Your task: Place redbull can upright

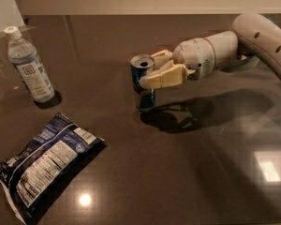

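The redbull can [143, 81] stands upright on the dark table [187, 172] near the middle, its silver top with the opening facing up. My gripper [152, 74] reaches in from the right and is shut on the can, one cream finger [165, 77] across the can's front and the other behind it. The can's bottom looks to rest on the table surface, with a reflection beneath it. The white arm runs off to the upper right.
A clear plastic water bottle [29, 69] with a white cap stands at the far left. A blue chip bag [42, 165] lies flat at the front left. The arm's shadow falls on the table right of the can.
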`<state>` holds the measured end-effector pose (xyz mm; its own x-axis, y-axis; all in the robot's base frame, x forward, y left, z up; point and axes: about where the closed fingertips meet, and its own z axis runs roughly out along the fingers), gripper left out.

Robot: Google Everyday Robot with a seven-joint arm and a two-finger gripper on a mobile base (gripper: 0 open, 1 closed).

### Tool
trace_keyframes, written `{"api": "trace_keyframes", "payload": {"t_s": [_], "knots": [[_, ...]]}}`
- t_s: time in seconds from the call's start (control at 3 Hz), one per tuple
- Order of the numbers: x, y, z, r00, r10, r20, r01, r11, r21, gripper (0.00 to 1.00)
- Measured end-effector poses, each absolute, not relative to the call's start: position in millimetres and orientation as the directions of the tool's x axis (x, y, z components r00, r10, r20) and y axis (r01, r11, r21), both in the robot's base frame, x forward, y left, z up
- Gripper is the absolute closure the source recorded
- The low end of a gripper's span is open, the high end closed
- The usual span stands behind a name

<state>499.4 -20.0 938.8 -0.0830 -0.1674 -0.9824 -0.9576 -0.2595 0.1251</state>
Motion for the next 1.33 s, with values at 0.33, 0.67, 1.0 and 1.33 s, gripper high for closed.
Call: {"api": "trace_keyframes", "payload": {"t_s": [0.33,0.67,1.0,1.33], "knots": [[499.4,-22.9,932.8,-0.083,-0.134,-0.988,-0.955,-0.271,0.117,1.0],[500.5,-25.4,928.2,-0.078,-0.109,-0.991,-0.954,-0.281,0.106,1.0],[501.6,-26.9,923.6,-0.064,-0.103,-0.993,-0.954,-0.286,0.091,0.83],[502.1,-27.6,919.0,-0.043,-0.113,-0.993,-0.955,-0.287,0.074,0.59]]}}
